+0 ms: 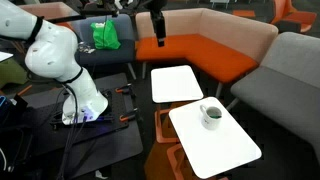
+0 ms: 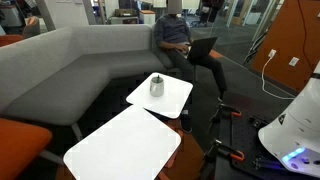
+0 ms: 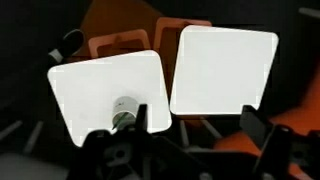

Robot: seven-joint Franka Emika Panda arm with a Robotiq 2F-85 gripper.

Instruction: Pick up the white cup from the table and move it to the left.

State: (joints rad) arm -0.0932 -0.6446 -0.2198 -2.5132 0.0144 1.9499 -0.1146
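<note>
My pincer [image 3: 185, 148] hangs high above two tabletops. In the wrist view its fingers are spread wide, with nothing between them. The small white cup with a dark inside [image 3: 125, 110] stands upright on the white square table with rounded corners [image 3: 85, 85], toward five o'clock of that table's centre. A second white square top [image 3: 225, 70] sits just beside it at three o'clock. I judge this to be the approach, with no grasp made yet. Next I should shift toward ten o'clock, descend until my fingers straddle the cup, then close.
</note>
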